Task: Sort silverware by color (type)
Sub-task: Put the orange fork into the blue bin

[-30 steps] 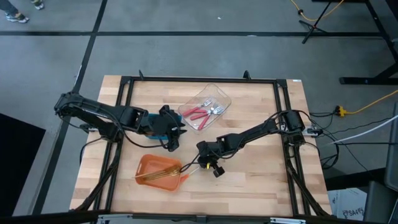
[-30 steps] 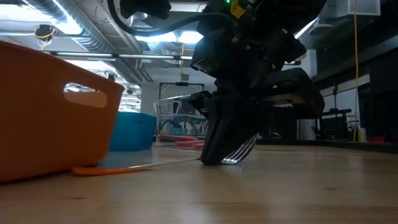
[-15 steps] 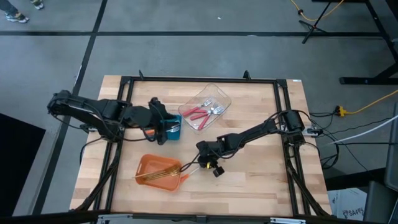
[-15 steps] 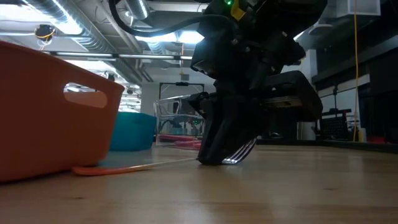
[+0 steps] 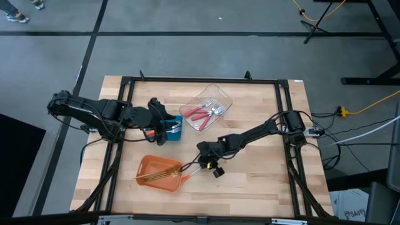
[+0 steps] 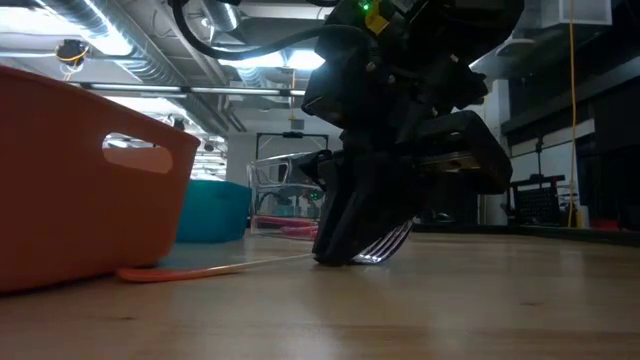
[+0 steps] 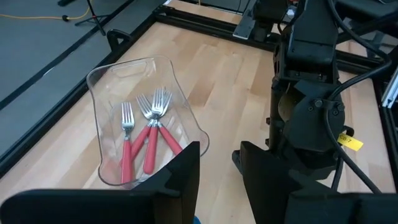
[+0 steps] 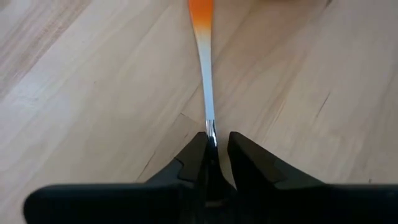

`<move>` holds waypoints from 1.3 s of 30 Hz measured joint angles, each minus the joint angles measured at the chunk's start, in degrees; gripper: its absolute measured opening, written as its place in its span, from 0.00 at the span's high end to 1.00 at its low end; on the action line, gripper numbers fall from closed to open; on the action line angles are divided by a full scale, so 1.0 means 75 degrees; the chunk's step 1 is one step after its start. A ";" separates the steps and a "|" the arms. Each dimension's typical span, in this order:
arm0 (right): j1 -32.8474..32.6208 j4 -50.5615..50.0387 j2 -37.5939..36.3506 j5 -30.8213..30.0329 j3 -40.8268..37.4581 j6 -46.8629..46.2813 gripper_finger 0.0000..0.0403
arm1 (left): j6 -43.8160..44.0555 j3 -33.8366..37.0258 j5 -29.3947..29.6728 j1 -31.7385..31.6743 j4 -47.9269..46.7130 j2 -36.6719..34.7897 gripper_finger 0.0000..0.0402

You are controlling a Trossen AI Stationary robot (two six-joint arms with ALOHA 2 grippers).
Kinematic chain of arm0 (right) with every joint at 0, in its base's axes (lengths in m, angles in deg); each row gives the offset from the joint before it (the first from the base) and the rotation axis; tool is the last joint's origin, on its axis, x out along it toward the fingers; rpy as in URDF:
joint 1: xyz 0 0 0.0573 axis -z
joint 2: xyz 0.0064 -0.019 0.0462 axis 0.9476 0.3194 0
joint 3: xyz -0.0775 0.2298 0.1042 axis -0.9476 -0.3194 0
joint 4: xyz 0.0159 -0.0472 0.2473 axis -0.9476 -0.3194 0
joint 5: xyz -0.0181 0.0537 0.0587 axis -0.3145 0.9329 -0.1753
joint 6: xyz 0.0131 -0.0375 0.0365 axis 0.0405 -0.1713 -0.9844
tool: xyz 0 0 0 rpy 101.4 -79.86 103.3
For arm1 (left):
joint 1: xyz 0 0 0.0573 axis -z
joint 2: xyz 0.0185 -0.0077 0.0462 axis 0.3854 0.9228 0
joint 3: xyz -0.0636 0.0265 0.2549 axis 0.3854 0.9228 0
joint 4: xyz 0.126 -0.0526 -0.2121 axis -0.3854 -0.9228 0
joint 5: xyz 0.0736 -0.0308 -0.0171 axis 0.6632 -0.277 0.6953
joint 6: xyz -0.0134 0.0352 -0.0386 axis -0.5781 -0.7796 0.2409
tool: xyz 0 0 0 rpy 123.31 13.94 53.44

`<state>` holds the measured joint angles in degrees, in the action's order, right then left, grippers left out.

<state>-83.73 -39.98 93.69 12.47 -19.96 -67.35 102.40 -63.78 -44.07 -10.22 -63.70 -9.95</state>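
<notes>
An orange-handled fork [image 5: 190, 167] lies on the table between the orange bin [image 5: 150, 164] and my right gripper [image 5: 204, 164]. The gripper is low over the fork's tine end [image 6: 385, 243], its fingers a little apart with the silver neck [image 8: 209, 118] between them. My left gripper [image 7: 217, 180] is open and holds nothing. It hangs over the blue container [image 5: 174, 130], where fork tines show. Red-handled forks [image 7: 146, 134] lie in the clear container [image 7: 109, 81]. Gold forks [image 5: 164, 175] lie in the orange bin. My right gripper slants down from the table's right side, one finger on each side of the fork's silver neck [image 8: 210, 127]. The neck lies against one finger [image 8: 194, 155], and a gap shows toward the other. The orange handle [image 6: 170, 272] rests on the table.
The clear container [image 5: 207, 106] stands at the far middle and the orange bin [image 6: 80, 190] at the near middle. A black frame [image 5: 200, 80] runs round the table. Bare wood lies on the near right side. The right arm [image 7: 311, 106] reaches across in front of my left gripper.
My left gripper has drawn back toward the table's left edge and risen a little, which uncovers the blue container. My right gripper has stayed low over the fork, and the fork has not moved.
</notes>
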 joint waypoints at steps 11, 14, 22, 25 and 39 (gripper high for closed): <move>0.0000 0.0031 0.0009 0.0082 0.0017 0.0000 0.82 | 0.0003 0.0000 0.0006 0.0000 0.0001 -0.0003 0.73; 0.0000 0.0020 0.0009 0.0088 0.0017 0.0000 0.83 | 0.0003 0.0000 0.0006 0.0000 0.0001 -0.0003 0.73; -0.0001 -0.0074 0.0000 0.0097 0.0033 0.0003 0.98 | 0.0016 0.0000 -0.0119 0.0000 0.0009 -0.0086 0.73; 0.0000 -0.0122 0.0000 0.0097 0.0038 0.0003 0.98 | 0.0010 0.0000 -0.0119 0.0003 0.0002 -0.0347 0.73; 0.0003 -0.0346 -0.0038 0.0090 0.0134 -0.0149 0.99 | -0.0393 0.0000 0.0397 0.0003 -0.1034 -0.2128 0.73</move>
<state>-83.71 -42.58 93.41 13.15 -18.96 -68.46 99.45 -63.78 -41.09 -10.20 -71.46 -25.91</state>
